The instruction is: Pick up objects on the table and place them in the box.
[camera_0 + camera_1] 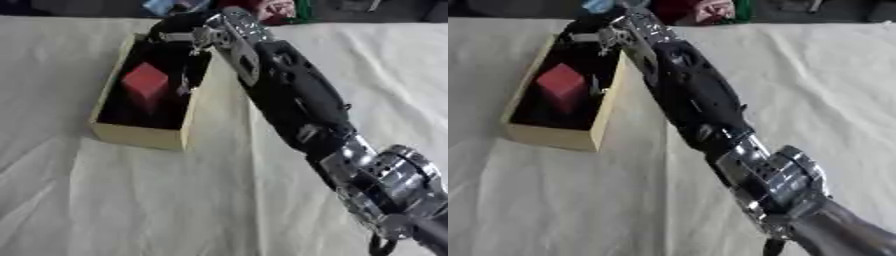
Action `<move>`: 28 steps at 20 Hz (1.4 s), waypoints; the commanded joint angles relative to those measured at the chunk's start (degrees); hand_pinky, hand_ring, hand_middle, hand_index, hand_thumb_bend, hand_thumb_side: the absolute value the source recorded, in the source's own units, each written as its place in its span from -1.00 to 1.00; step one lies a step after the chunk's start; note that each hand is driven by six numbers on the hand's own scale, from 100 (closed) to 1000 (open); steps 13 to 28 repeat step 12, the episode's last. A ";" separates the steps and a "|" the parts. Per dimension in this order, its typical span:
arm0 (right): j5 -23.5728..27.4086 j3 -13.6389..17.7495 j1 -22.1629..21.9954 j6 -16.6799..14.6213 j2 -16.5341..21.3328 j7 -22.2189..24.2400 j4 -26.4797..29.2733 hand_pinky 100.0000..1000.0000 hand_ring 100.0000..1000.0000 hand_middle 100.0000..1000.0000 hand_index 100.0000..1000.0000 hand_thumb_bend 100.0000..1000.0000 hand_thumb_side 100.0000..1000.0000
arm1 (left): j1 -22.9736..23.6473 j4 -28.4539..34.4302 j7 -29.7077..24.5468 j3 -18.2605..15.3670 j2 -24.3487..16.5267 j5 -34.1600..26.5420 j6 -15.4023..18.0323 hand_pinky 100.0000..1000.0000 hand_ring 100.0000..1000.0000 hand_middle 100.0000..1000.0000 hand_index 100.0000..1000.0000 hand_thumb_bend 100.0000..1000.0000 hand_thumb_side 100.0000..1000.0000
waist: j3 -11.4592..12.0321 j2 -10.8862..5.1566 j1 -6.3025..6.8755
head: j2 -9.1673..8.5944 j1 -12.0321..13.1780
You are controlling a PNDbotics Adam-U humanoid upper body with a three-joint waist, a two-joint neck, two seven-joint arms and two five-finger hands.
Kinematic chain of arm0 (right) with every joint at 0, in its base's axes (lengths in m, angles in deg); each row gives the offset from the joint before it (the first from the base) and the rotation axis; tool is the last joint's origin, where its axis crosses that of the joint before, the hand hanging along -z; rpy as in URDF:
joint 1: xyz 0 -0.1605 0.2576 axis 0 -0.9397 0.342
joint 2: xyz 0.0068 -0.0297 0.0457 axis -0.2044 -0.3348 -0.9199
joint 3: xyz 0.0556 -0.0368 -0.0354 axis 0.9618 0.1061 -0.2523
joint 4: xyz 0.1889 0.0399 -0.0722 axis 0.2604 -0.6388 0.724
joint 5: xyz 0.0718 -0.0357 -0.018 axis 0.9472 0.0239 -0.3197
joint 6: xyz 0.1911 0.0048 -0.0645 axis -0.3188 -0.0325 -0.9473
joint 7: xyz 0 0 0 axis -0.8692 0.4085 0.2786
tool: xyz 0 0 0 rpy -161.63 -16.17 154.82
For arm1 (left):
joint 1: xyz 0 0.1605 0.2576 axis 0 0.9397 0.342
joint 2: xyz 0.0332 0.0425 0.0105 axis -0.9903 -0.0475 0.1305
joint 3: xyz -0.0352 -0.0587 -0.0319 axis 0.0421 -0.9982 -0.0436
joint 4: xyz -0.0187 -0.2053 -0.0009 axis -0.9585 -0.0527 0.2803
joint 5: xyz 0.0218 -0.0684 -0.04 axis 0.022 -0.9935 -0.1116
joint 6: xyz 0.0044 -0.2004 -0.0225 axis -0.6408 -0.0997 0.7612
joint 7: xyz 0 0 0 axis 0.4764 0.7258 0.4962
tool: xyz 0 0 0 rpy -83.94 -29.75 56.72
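A light wooden box [137,135] with a dark inside stands at the upper left of the white cloth. A red cube [144,83] lies inside it, near the middle. My right arm [293,95] comes in from the lower right and stretches diagonally up to the box. Its black right hand [178,31] hangs over the far end of the box, dark against the dark interior. I cannot make out whether it holds anything. The left hand shows in neither view.
A wrinkled white cloth [131,200] covers the table. Beyond the far edge lie some coloured things: a red and pink one [276,9] and a blue one [164,6]. The silver elbow joint [389,185] fills the lower right corner.
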 commanded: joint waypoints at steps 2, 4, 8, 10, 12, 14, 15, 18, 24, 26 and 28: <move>2.91 0.76 1.70 0.27 2.75 -0.92 3.65 0.78 0.76 0.72 0.84 -0.40 -0.72 | 0.08 1.15 -0.01 -0.44 -0.55 0.04 -0.06 0.06 -0.01 -0.06 0.29 -1.00 -1.00 | -0.32 -0.96 -0.01 | 0.31 0.14; 5.71 0.63 1.94 0.58 4.68 -1.03 6.18 0.77 0.74 0.69 0.83 -0.61 -0.75 | 0.37 1.15 0.13 -0.54 -0.64 0.13 -0.13 0.06 -0.01 -0.05 0.29 -1.00 -1.00 | -0.78 -1.28 0.07 | 0.58 0.48; 12.55 0.16 1.59 2.72 10.12 -1.42 13.09 0.70 0.68 0.63 0.80 -1.00 -0.90 | 0.92 1.15 0.43 -0.76 -0.88 0.41 -0.24 0.06 0.00 -0.05 0.29 -1.00 -1.00 | -1.97 -1.93 0.25 | 1.12 1.51; 15.97 -0.28 0.74 4.62 13.59 -2.17 17.34 0.68 0.65 0.61 0.78 -1.00 -0.97 | 1.17 1.15 0.59 -0.88 -1.01 0.59 -0.26 0.06 0.00 -0.05 0.29 -1.00 -1.00 | -2.63 -2.20 0.39 | 1.36 2.27; 19.45 -0.69 -0.75 6.50 17.21 -3.17 22.13 0.67 0.63 0.60 0.78 -1.00 -1.00 | 1.38 1.15 0.80 -1.03 -1.13 0.76 -0.27 0.06 0.00 -0.05 0.29 -1.00 -1.00 | -3.22 -2.36 0.56 | 1.55 3.08; 19.45 -0.69 -0.75 6.50 17.21 -3.17 22.13 0.67 0.63 0.60 0.78 -1.00 -1.00 | 1.38 1.15 0.80 -1.03 -1.13 0.76 -0.27 0.06 0.00 -0.05 0.29 -1.00 -1.00 | -3.22 -2.36 0.56 | 1.55 3.08; 19.45 -0.69 -0.75 6.50 17.21 -3.17 22.13 0.67 0.63 0.60 0.78 -1.00 -1.00 | 1.38 1.15 0.80 -1.03 -1.13 0.76 -0.27 0.06 0.00 -0.05 0.29 -1.00 -1.00 | -3.22 -2.36 0.56 | 1.55 3.08; 19.45 -0.69 -0.75 6.50 17.21 -3.17 22.13 0.67 0.63 0.60 0.78 -1.00 -1.00 | 1.38 1.15 0.80 -1.03 -1.13 0.76 -0.27 0.06 0.00 -0.05 0.29 -1.00 -1.00 | -3.22 -2.36 0.56 | 1.55 3.08; 19.45 -0.69 -0.75 6.50 17.21 -3.17 22.13 0.67 0.63 0.60 0.78 -1.00 -1.00 | 1.38 1.15 0.80 -1.03 -1.13 0.76 -0.27 0.06 0.00 -0.05 0.29 -1.00 -1.00 | -3.22 -2.36 0.56 | 1.55 3.08; 19.45 -0.69 -0.75 6.50 17.21 -3.17 22.13 0.67 0.63 0.60 0.78 -1.00 -1.00 | 1.38 1.15 0.80 -1.03 -1.13 0.76 -0.27 0.06 0.00 -0.05 0.29 -1.00 -1.00 | -3.22 -2.36 0.56 | 1.55 3.08; 19.45 -0.69 -0.75 6.50 17.21 -3.17 22.13 0.67 0.63 0.60 0.78 -1.00 -1.00 | 1.38 1.15 0.80 -1.03 -1.13 0.76 -0.27 0.06 0.00 -0.05 0.29 -1.00 -1.00 | -3.22 -2.36 0.56 | 1.55 3.08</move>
